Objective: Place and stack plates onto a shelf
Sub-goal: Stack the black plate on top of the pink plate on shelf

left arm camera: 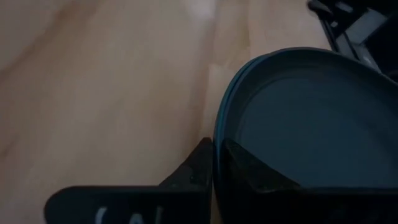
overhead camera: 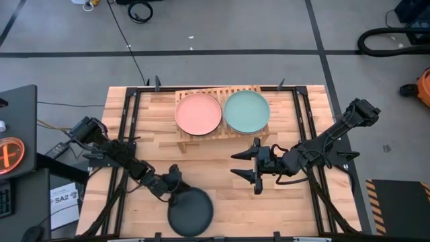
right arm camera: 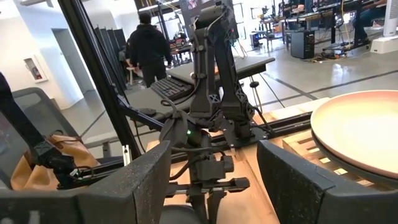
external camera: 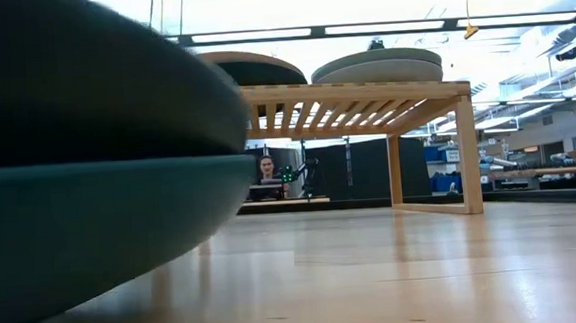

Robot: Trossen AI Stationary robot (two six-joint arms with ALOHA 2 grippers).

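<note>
Legibly, only one bit of writing shows: "SA2" on a white sheet beside the table's 8 o'clock corner, below a black desk carrying a round orange disc.

On the table's far side, at 12 o'clock, the shelf of light wooden slats carries two plates side by side: the salmon pink plate on the left half and the mint green plate on the right half, rims nearly touching. From table height each of these tops a short stack, with another plate under it.

At about 6 o'clock, by the near edge, the charcoal plate lies on a dark teal plate. The left gripper is clamped on their rim at its 11 o'clock side, one finger under the edge and the other over it.

The right gripper hovers at 3 o'clock of the table's middle, fingers spread wide and empty.

Beyond the table lies a workshop with ceiling strip lights, a grey taped floor, cables and a person in dark clothes
</note>
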